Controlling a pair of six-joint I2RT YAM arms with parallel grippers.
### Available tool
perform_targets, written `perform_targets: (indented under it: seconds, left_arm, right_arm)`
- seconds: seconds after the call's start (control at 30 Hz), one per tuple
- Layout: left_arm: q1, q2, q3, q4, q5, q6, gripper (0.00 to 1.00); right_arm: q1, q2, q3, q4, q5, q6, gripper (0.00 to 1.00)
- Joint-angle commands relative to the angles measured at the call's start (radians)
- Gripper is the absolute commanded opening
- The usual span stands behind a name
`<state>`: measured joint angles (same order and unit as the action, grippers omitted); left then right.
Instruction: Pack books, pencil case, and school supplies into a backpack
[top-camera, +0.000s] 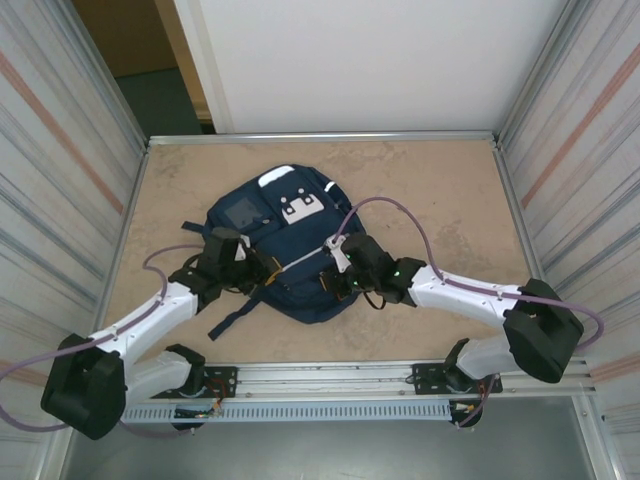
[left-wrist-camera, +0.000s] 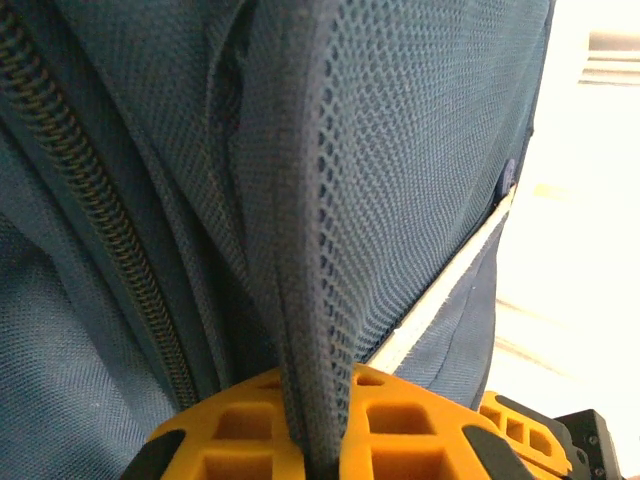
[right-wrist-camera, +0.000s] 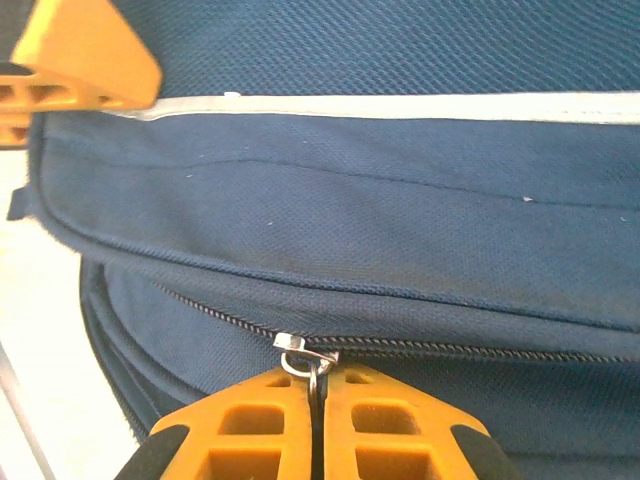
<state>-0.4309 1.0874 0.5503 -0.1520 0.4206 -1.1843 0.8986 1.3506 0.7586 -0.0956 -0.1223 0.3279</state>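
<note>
The navy backpack (top-camera: 285, 225) lies flat in the middle of the table, white patches facing up. My left gripper (top-camera: 243, 266) is at its left side, shut on a fold of the pack's fabric that runs up from between the orange fingers (left-wrist-camera: 250, 440). My right gripper (top-camera: 336, 272) is at the pack's front pocket, right of centre, shut on the metal zipper pull (right-wrist-camera: 308, 352), with the slider sitting on the zipper line (right-wrist-camera: 480, 350). In the right wrist view an orange finger of the left gripper (right-wrist-camera: 85, 55) shows at top left. The books, pencil case and school supplies are out of view.
A loose dark strap (top-camera: 232, 322) trails from the pack toward the near edge. Bare tan tabletop (top-camera: 450, 200) surrounds the pack. Metal rails (top-camera: 320, 137) and striped walls border the table. Purple cables (top-camera: 400, 210) arc over both arms.
</note>
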Motion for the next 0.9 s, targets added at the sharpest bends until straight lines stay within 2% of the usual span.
perform_targets:
  seconds: [0.0, 0.13, 0.2, 0.27, 0.37, 0.47, 0.53, 0.63, 0.73, 0.87]
  left_arm:
    - [0.109, 0.041, 0.071, -0.099, 0.007, 0.182, 0.04]
    - [0.212, 0.198, 0.189, -0.202, 0.116, 0.286, 0.08]
    - [0.244, 0.276, 0.231, -0.202, 0.169, 0.31, 0.14]
    - [0.26, 0.342, 0.262, -0.171, 0.235, 0.322, 0.43]
    - [0.256, 0.337, 0.262, -0.181, 0.298, 0.315, 0.55]
    - [0.232, 0.177, 0.177, -0.255, 0.207, 0.281, 0.63]
    - [0.195, 0.053, 0.107, -0.271, 0.133, 0.209, 0.66]
    - [0.11, -0.087, 0.009, -0.256, 0.071, 0.086, 0.66]
    - [0.04, -0.157, -0.04, -0.273, 0.009, -0.01, 0.62]
    - [0.018, -0.172, -0.069, -0.272, -0.056, -0.052, 0.6]
  right_arm:
    - [0.01, 0.011, -0.002, -0.059, 0.017, -0.016, 0.0]
    - [0.047, 0.043, 0.026, -0.017, 0.01, 0.007, 0.0]
    - [0.058, 0.076, 0.052, 0.008, -0.008, 0.03, 0.0]
    - [0.076, 0.122, 0.1, 0.006, 0.001, 0.057, 0.0]
    - [0.11, 0.173, 0.138, 0.036, 0.039, 0.078, 0.0]
    - [0.127, 0.218, 0.162, 0.065, 0.034, 0.102, 0.0]
    - [0.143, 0.237, 0.177, 0.072, 0.033, 0.105, 0.0]
    - [0.158, 0.271, 0.188, 0.101, 0.01, 0.094, 0.0]
    - [0.166, 0.314, 0.248, 0.074, -0.005, 0.089, 0.0]
    - [0.216, 0.34, 0.273, 0.097, 0.02, 0.054, 0.0]
